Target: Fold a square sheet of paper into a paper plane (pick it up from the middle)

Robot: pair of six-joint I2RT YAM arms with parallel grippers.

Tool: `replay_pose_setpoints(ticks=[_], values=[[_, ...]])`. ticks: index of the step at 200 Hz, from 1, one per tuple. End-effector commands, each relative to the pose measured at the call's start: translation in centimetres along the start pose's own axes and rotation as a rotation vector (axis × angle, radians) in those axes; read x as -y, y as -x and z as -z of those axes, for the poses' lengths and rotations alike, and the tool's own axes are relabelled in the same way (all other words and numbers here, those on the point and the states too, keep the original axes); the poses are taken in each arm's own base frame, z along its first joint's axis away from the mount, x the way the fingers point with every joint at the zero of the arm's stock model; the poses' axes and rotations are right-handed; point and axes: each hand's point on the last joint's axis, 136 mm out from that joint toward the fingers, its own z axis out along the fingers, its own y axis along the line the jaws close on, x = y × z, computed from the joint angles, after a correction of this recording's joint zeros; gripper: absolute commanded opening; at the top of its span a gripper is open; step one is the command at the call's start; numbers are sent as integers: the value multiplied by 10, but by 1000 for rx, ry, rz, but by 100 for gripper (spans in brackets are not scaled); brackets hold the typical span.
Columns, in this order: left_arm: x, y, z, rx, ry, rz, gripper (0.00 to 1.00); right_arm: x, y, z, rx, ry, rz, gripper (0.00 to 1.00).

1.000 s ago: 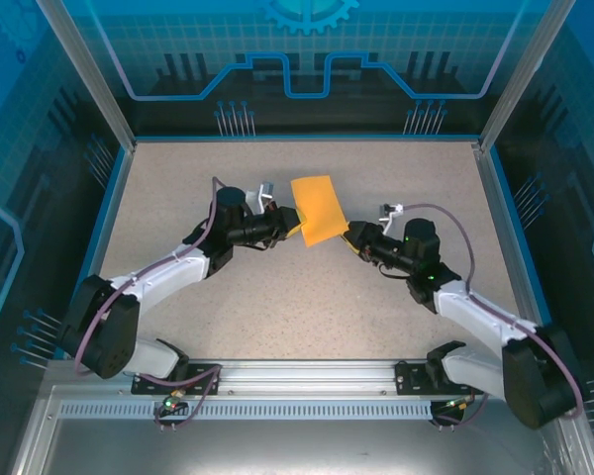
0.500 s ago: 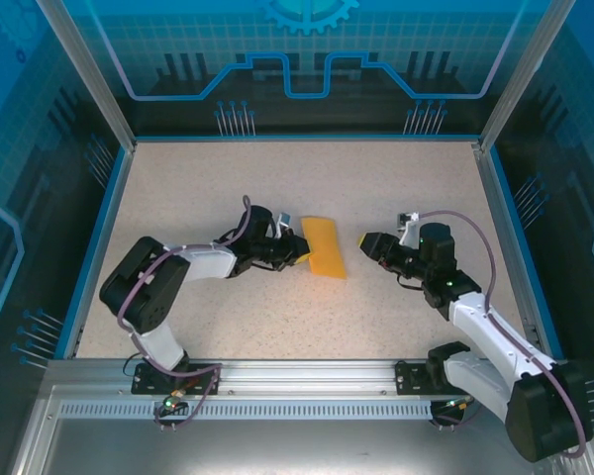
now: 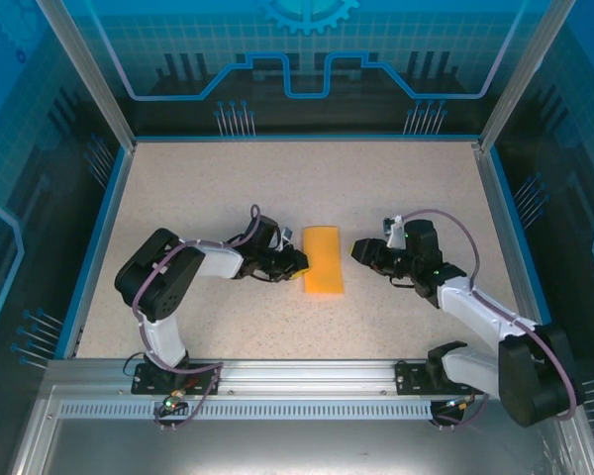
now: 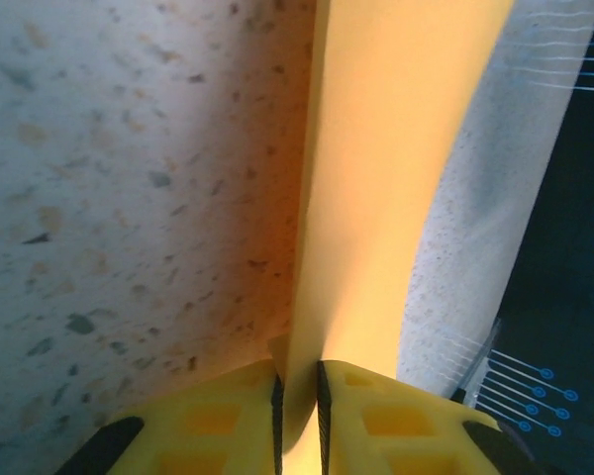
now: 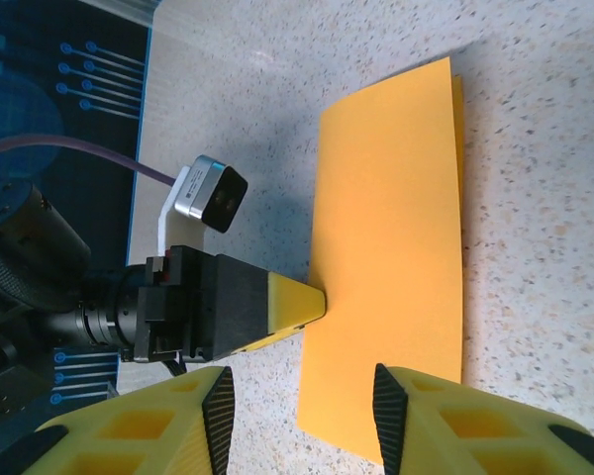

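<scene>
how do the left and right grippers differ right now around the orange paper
The left gripper has its jaws nearly together, with the edge of the folded paper between them. The right gripper stands open with nothing between its jaws. The left gripper touches the paper's left edge, while the right gripper sits just clear of its right edge. Both point inward at the paper from opposite sides.
</scene>
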Motion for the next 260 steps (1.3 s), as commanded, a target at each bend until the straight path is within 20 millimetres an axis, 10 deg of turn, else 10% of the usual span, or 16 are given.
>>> replay_pose_setpoints(ticks=[1,134,185,260], values=[[-8,3,-2,-9,60,-25,21,-16,1,-11,-30,34,73,44],[2,9,41,48,237,-166,48,-7,-15,-108,-219,-8,150,35],[30,-10,50,32,148,-196,47,9,-18,-123,-257,-59,151,33],[26,-38,10,-68,135,-236,29,29,-27,-133,-312,-94,80,27]])
